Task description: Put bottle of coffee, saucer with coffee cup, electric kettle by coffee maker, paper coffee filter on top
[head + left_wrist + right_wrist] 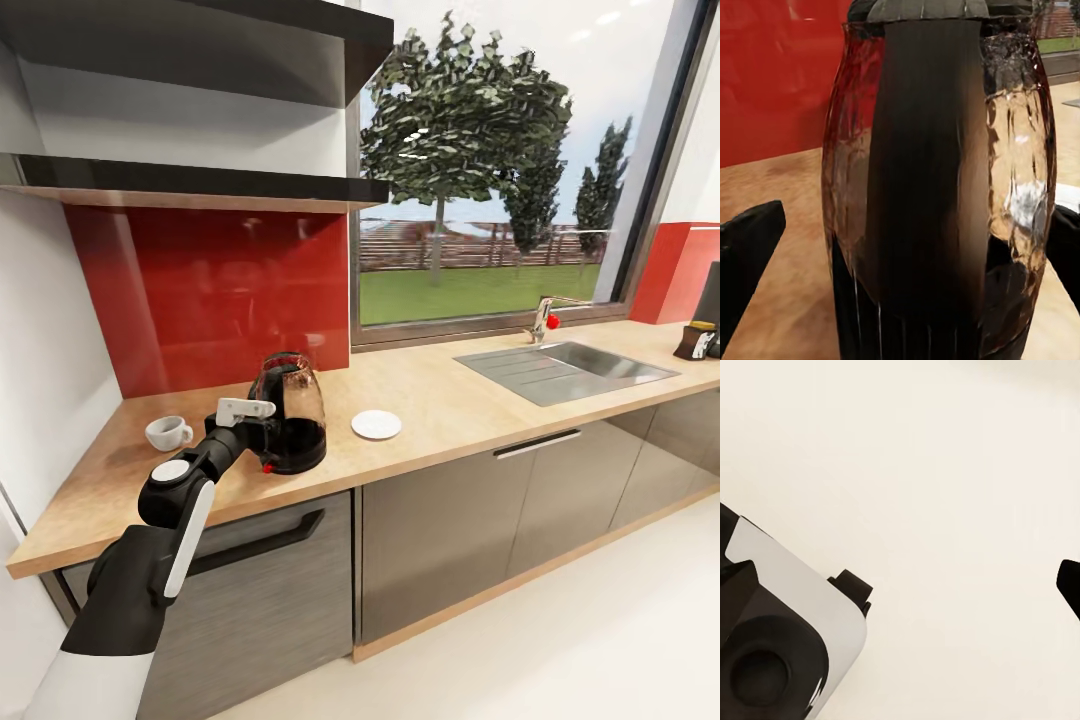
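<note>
We see the left gripper (268, 428) at the kettle (292, 410), its fingers (746, 247) spread wide, one each side of the glass body with gaps showing, so not pinching it. One kettle, upright on the worktop (450, 400), near the front edge toward the left end, in front of the red backsplash (210, 290). One cup (168, 432) stands left of it, apart, near the left wall. One saucer (376, 424) lies right of the kettle, apart, bare. One sink (560, 370) with one tap (545, 318) sits further right by the window (490, 170). A small dark jar (696, 340) stands at the far right end. Two dark shelves (200, 185) hang above. The right gripper (1072, 585): two dark fingertips over pale floor (945, 472), one at each side of the view, spread wide.
</note>
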You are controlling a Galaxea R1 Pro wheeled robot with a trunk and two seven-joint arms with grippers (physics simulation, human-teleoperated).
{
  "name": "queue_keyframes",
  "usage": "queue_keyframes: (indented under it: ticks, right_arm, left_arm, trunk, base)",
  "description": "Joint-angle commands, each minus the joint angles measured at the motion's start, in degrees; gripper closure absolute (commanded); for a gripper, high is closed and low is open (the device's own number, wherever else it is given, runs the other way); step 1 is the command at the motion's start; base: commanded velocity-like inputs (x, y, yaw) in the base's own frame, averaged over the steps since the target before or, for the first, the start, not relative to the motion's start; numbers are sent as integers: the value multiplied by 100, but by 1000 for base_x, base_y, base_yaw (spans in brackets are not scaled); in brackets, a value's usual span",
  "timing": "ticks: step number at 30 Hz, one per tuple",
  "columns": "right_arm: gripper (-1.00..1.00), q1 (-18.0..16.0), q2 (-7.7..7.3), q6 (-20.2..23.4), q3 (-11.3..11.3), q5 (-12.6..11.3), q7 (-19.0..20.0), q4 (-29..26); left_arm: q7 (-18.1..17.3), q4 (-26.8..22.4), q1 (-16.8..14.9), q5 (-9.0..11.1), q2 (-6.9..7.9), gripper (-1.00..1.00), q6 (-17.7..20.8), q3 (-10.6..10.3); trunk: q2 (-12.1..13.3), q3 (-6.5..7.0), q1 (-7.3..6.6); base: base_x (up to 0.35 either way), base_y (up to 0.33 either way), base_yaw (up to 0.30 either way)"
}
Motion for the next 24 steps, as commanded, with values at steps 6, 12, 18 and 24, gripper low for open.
queue_keyframes:
  ticks: [6, 12, 18, 24]
  right_arm:
    - [-100, -2, -1, -11, -49, 13, 44, -1]
    - [-100, -2, -1, -11, -49, 13, 44, -3]
    - [-100, -2, -1, -11, -49, 13, 44, -5]
    - [-100, -2, -1, -11, -49, 13, 44, -4]
  left_arm:
    - [-8, -7, -4, 9, 3, 100, 31, -3]
    - [-7, -7, -4, 9, 3, 100, 17, 5]
    - [0, -7, -4, 12, 3, 100, -1, 6]
    - [1, -7, -4, 14, 3, 100, -2, 6]
  trunk:
    - [-3, -6, 0]
    - [-3, -6, 0]
    - [-3, -6, 0]
    - [-3, -6, 0]
  base:
    - [0, 0, 0]
    - [0, 0, 0]
    - [0, 0, 0]
    - [0, 0, 0]
